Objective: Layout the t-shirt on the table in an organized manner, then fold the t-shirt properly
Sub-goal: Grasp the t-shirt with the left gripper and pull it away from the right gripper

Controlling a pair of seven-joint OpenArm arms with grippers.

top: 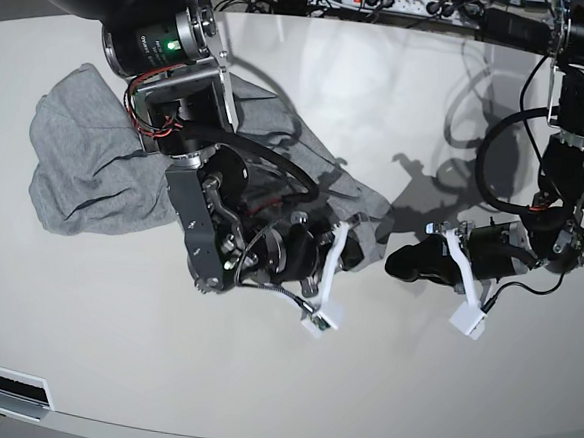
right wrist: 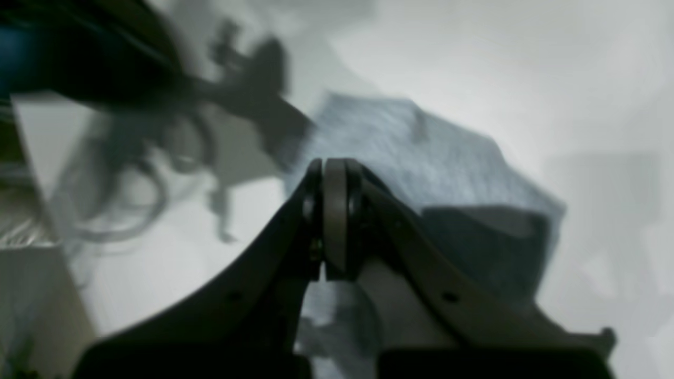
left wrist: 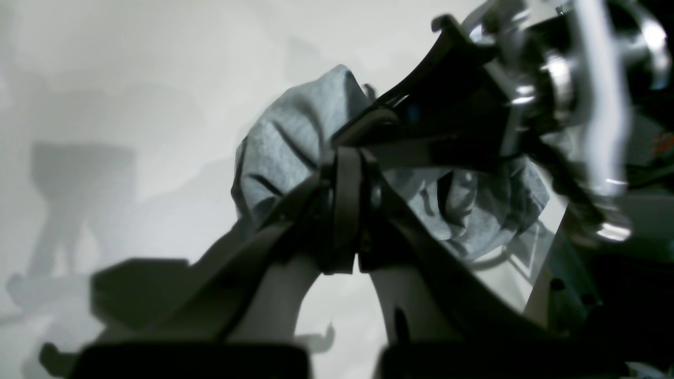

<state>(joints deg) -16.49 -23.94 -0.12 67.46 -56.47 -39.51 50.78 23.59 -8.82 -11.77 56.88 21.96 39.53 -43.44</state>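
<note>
Grey t-shirt (top: 95, 170) lies crumpled on the white table (top: 281, 379), bunched on the base view's left and trailing in a rumpled strip toward the centre. Right gripper (top: 356, 239) sits at the strip's near end, jaws closed together; its wrist view shows grey cloth (right wrist: 421, 158) just beyond the closed tips, whether any is pinched cannot be told. Left gripper (top: 399, 262) is apart from the shirt over bare table, jaws closed, nothing visibly held in the base view.
</note>
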